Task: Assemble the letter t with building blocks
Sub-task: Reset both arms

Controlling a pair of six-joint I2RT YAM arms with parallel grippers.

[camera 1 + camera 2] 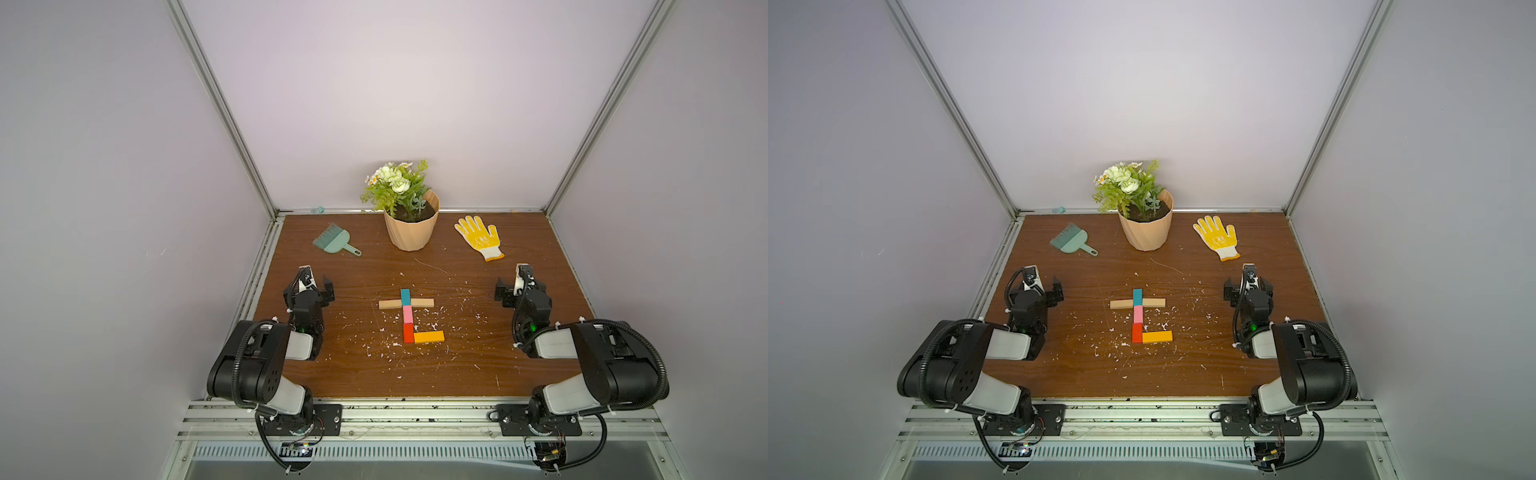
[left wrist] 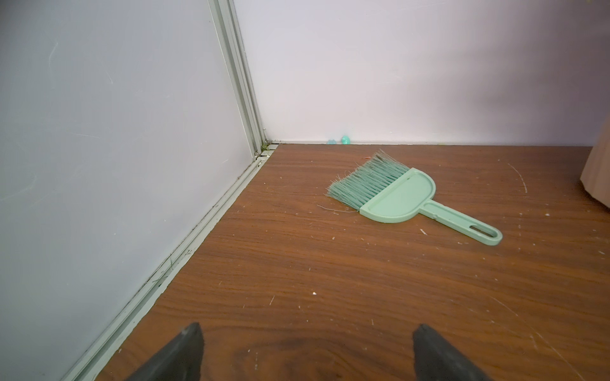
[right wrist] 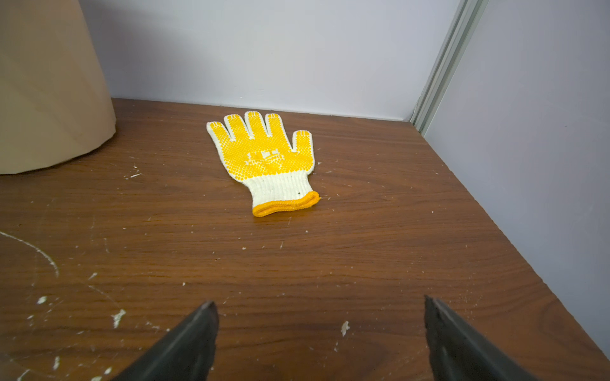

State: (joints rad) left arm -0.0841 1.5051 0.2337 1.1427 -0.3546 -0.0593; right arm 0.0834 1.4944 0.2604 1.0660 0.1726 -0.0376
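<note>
The brown wood-grain table [image 1: 519, 374] fills the floor of the white-walled cell. The left arm [image 1: 257, 365] and right arm [image 1: 611, 365] are folded at the near left and near right corners, both well apart from the blocks.

The left pincer [image 2: 307, 330] stands wide with nothing between its dark fingertips, over bare table near the left edge. The right pincer [image 3: 320, 306] is likewise spread wide and empty, near the right edge.

At the far middle stands a ribbed tan flower pot [image 1: 411, 232] with green leaves and pale blossoms. To its right a yellow-dotted white glove [image 1: 480, 239] lies flat, fingers pointing to the far wall. To the pot's left lies a mint-green brush [image 1: 336, 244], bristles toward the far left corner.

The letter t [image 1: 409, 318] lies at the table's centre, between the two arms. Its column runs far to near:
- teal block [image 1: 405, 296]
- pink block [image 1: 407, 314]
- red block [image 1: 408, 333]

These lie end to end. The orange block [image 1: 429, 337], the longest, lies crosswise just right of the red one and touches it. The left tan block [image 1: 390, 304] and right tan block [image 1: 422, 302] flank the column about where teal meets pink, the right one slightly tilted.

White crumbs [image 3: 118, 317] are scattered around the blocks.
</note>
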